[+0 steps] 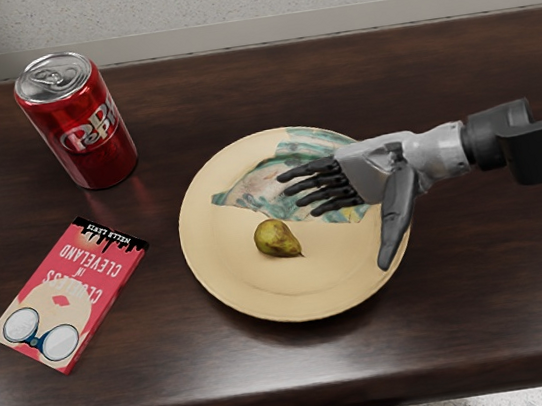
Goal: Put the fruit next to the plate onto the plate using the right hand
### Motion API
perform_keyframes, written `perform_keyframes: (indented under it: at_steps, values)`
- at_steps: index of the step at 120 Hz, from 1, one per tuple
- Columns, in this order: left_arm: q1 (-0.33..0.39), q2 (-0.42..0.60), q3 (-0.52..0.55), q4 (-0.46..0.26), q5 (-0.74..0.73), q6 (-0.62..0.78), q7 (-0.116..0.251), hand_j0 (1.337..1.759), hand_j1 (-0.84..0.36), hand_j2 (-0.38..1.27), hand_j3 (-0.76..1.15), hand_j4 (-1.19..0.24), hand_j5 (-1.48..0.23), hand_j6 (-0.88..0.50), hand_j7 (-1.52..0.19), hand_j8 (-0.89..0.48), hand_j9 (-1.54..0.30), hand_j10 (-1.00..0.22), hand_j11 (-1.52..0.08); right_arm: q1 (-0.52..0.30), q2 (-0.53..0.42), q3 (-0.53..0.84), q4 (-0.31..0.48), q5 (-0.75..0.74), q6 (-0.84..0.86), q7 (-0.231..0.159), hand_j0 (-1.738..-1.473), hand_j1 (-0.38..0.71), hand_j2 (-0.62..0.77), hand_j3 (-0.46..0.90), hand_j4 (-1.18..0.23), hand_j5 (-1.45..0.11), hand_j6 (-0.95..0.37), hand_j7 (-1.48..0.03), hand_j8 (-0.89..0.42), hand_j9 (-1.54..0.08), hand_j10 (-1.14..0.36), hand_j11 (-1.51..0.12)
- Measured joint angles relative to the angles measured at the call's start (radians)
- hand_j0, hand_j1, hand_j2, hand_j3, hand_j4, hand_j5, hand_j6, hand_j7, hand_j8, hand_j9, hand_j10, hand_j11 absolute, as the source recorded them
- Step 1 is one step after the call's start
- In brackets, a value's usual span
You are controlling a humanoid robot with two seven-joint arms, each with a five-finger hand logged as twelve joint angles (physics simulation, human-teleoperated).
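Note:
A small green-brown pear [277,238] lies on its side on the tan plate [252,286], near the plate's middle. The plate carries a green and white pattern on its far half. My right hand [342,203] hovers over the right part of the plate, its arm coming in from the right edge. Its fingers [311,187] are stretched out toward the left and its thumb points down toward the plate's near right rim. The hand holds nothing and stands a short way to the right of the pear, apart from it. The left arm does not show.
A red Dr Pepper can [76,119] stands upright at the back left. A red paperback book [69,292] lies flat to the left of the plate. The dark wooden table [508,311] ends close to the bottom of the view.

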Motion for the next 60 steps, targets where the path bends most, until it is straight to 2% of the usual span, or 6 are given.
perform_keyframes:
  at_steps: [36, 60]
  values:
    - [0.0, 0.0, 0.0, 0.0, 0.0, 0.0, 0.0, 1.658, 0.32, 0.0, 0.0, -0.02, -0.03, -0.02, -0.03, -0.02, -0.03, -0.02, -0.03, -0.031, -0.13, 0.021, -0.143, 0.191, 0.022, -0.001, -1.658, -0.35, 0.0, 0.0, 0.0, 0.0, 0.0, 0.0, 0.0, 0.0, 0.0, 0.0]
    - [-0.005, 0.0, 0.0, 0.0, 0.0, 0.0, 0.0, 1.658, 0.32, 0.0, 0.0, -0.02, -0.03, -0.02, -0.03, -0.02, -0.03, -0.02, -0.03, -0.042, -0.161, 0.014, -0.173, 0.236, 0.023, -0.001, -1.658, -0.35, 0.0, 0.0, 0.0, 0.0, 0.0, 0.0, 0.0, 0.0, 0.0, 0.0]
